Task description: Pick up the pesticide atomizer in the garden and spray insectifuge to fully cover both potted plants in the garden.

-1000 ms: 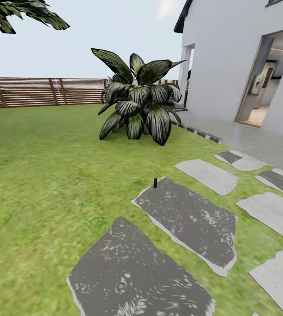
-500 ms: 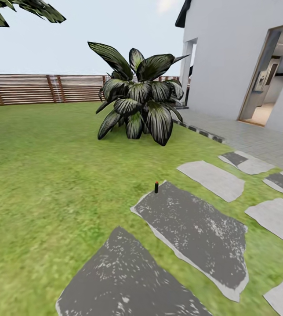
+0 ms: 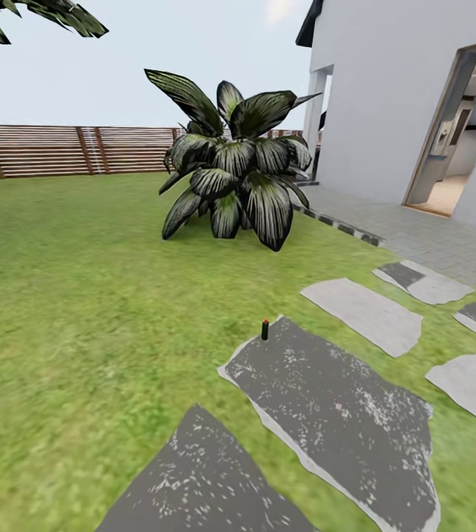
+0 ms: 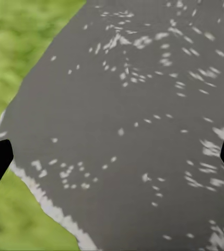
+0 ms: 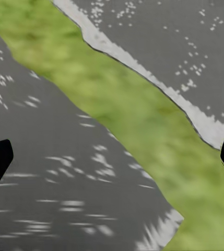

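Robot is in transit across the garden; lawn (image 3: 83, 295) ahead, fence (image 3: 68, 150) at the back, house (image 3: 408, 96) w/ open doorway on the right. The two small potted rosettes aren't among what the views show, so their spot can't be given. Judging by that, task is at the search/approach stage, nothing picked up.

Stepping stones (image 3: 334, 399) run in a line toward the paving by the house, likely a walking path. Big striped-leaf plant (image 3: 230, 177) sits on the lawn near the paving; it's not a target. Small dark upright object w/ red tip (image 3: 264, 329) stands just at the far edge of the second-nearest big stone; purpose unclear, too small to tell.

Left gripper (image 4: 112, 157): dark fingertips at opposite picture edges, spread wide, nothing between, pointing down at a grey stone (image 4: 132, 115). Right gripper (image 5: 112, 157): same, wide apart and empty, over two stones w/ a grass strip (image 5: 138, 115) between. Arms probably carried low, pointing down, for travel.

No brands, labels or writing readable anywhere.
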